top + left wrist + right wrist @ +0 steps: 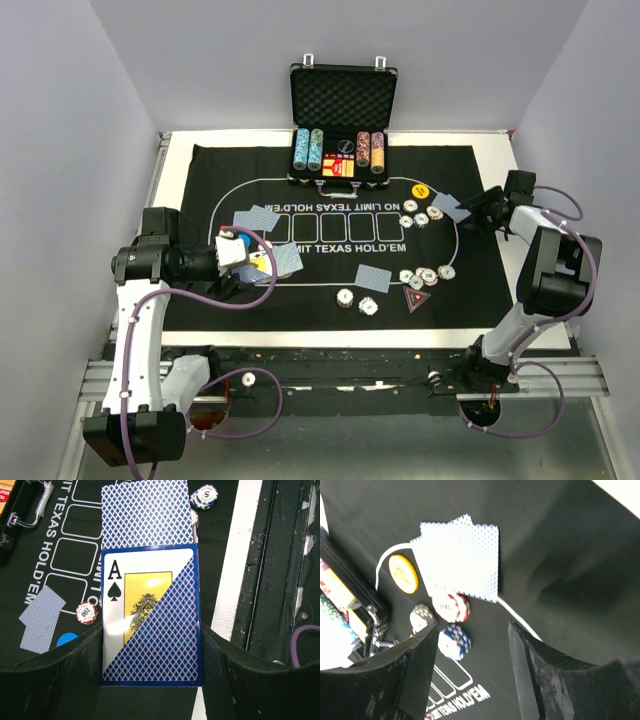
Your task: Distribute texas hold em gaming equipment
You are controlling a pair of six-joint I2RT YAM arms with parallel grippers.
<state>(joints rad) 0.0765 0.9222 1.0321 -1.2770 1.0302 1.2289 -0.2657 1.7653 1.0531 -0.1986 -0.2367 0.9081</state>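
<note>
L end effector (150, 632) is gripping card pack (150, 605) by long edges: prob light, stiff, slick. R end effector (472, 626) is hovering wide, empty.

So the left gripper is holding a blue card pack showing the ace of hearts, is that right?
Not quite. The left gripper holds a blue card pack, but it shows the ace of spades, not hearts; the left wrist view shows it.
</note>
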